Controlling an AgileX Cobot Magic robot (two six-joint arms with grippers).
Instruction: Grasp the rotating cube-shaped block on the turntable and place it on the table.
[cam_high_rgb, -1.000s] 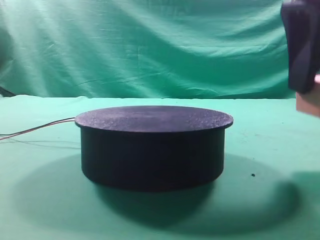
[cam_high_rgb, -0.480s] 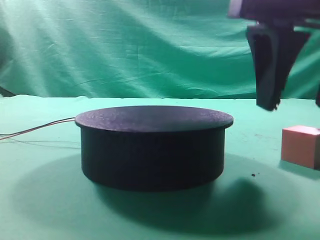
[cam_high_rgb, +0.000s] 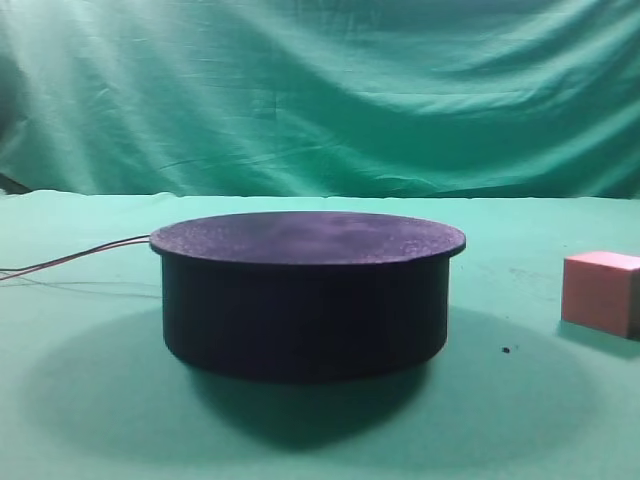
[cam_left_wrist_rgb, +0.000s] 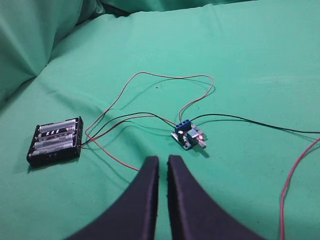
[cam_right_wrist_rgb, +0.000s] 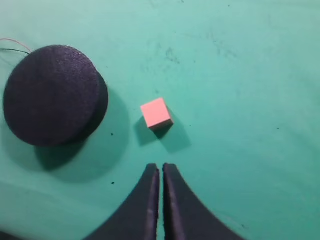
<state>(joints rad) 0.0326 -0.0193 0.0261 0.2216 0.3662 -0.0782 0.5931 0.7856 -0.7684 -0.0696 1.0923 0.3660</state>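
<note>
On the green table (cam_high_rgb: 90, 420), exterior high view: cube-shaped block (cam_high_rgb: 601, 292) rests on the cloth at 3 o'clock of the turntable (cam_high_rgb: 305, 292), apart from it, right frame edge. Turntable top bare; thin wires (cam_high_rgb: 75, 258) trail off its 9 o'clock side.

Right wrist view, from above: block (cam_right_wrist_rgb: 156, 113) sits on the cloth at 3 o'clock of the turntable (cam_right_wrist_rgb: 53, 94), near but not touching. Right gripper (cam_right_wrist_rgb: 160, 169) hangs above the cloth at 6 o'clock of the block, well apart, fingers nearly together, nothing between them.

Left wrist view: left gripper (cam_left_wrist_rgb: 162, 162) fingers likewise almost touching, holding nothing. Ahead on the cloth: battery holder (cam_left_wrist_rgb: 55, 141) at 9 o'clock, small circuit board (cam_left_wrist_rgb: 189, 135) at 1 o'clock, red and black wires (cam_left_wrist_rgb: 150, 97) joining them
</note>
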